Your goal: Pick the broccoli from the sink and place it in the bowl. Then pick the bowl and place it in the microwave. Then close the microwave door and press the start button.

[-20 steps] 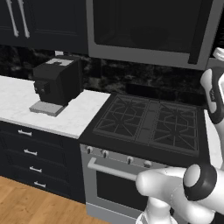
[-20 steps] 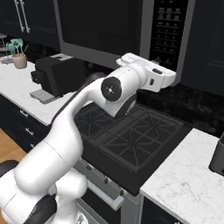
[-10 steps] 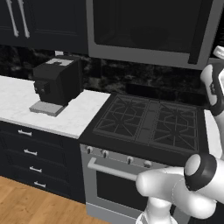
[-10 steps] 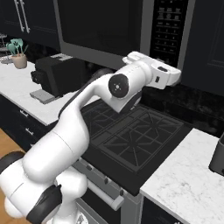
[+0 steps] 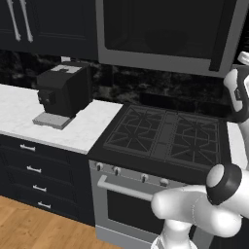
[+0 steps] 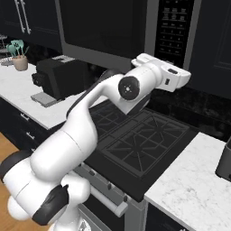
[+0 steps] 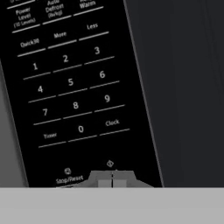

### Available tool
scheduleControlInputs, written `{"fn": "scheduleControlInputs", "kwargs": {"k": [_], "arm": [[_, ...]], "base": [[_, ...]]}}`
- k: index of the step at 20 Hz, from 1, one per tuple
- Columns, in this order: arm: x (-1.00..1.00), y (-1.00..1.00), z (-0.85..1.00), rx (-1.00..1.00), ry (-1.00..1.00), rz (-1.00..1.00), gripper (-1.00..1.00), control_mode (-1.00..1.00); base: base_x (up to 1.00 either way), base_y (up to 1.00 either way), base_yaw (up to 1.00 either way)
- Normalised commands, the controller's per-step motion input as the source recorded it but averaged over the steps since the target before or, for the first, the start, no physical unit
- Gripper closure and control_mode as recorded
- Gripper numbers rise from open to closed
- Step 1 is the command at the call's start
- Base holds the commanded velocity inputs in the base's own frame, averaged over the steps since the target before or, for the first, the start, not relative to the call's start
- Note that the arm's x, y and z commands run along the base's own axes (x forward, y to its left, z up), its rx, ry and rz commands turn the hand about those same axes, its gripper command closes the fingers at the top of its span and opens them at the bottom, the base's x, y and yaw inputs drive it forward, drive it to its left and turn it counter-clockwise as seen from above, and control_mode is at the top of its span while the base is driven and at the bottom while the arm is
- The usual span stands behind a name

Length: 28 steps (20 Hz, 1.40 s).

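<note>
A white robot arm reaches up toward the microwave (image 6: pixel 131 31) mounted above a black stove (image 6: pixel 135 140). The microwave door (image 5: pixel 160 29) is closed, its dark glass window flush with the frame. In the hand view the claw (image 7: pixel 112 179) is pressed together, its two dark tips side by side, right up against the microwave's black keypad (image 7: pixel 72 87) just under a small diamond symbol and beside the Stop/Reset label. A black coffee machine (image 5: pixel 63 92) sits on the white marble counter (image 5: pixel 82 129) left of the stove. A small crock of green utensils (image 6: pixel 18 54) stands farther along the counter.
</note>
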Motion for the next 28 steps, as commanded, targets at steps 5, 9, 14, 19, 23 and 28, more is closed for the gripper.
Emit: {"fn": "scheduleControlInputs", "kwargs": {"k": [5,9,14,19,23,28], "arm": [[0.19,-0.13,0.0,0.0,0.0,0.0,1.0,-1.0],[0.13,-0.13,-0.06,0.0,0.0,0.0,1.0,-1.0],[0.13,-0.02,-0.19,0.0,0.0,0.0,1.0,-1.0],[0.68,0.0,-0.11,0.0,0.0,0.0,1.0,-1.0],[0.83,-0.08,0.0,0.0,0.0,0.0,1.0,-1.0],[0.8,-0.02,-0.02,0.0,0.0,-0.05,1.0,-1.0]], "base": [[0.0,0.0,0.0],[0.0,0.0,0.0],[0.0,0.0,0.0],[0.0,0.0,0.0],[0.0,0.0,0.0],[0.0,0.0,0.0]]}}
